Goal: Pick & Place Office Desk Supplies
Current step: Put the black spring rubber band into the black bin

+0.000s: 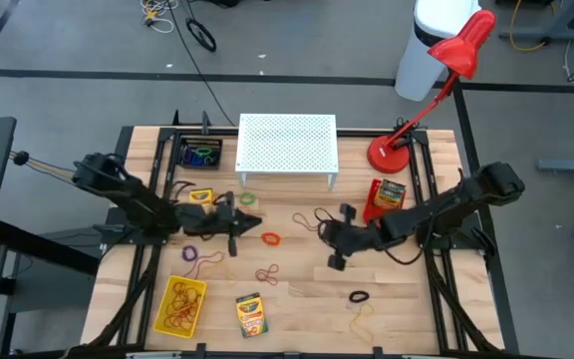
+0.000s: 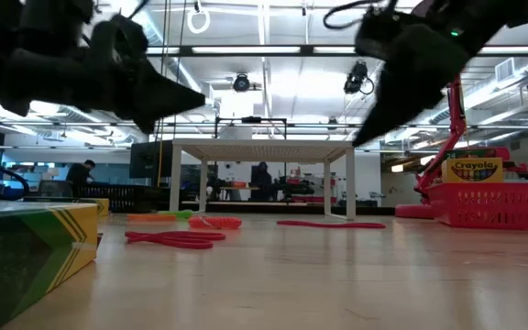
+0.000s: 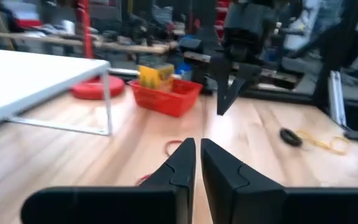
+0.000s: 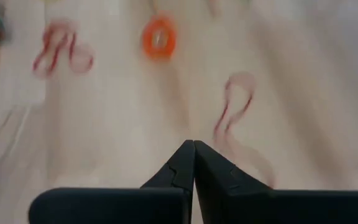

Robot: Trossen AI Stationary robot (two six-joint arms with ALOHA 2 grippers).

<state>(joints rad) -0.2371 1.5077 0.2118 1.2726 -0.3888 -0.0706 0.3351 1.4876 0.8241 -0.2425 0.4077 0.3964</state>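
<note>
Lying beside left hand [image 1: 250,221], orange loop [image 1: 270,239]

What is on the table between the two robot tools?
In the high view, an orange loop lies on the wood between the left tool and the right tool, touching neither.

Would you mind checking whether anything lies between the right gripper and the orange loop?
A thin red loop does. The right gripper, shut, hangs above the table, and the orange loop lies in the open beyond its tips.
</note>
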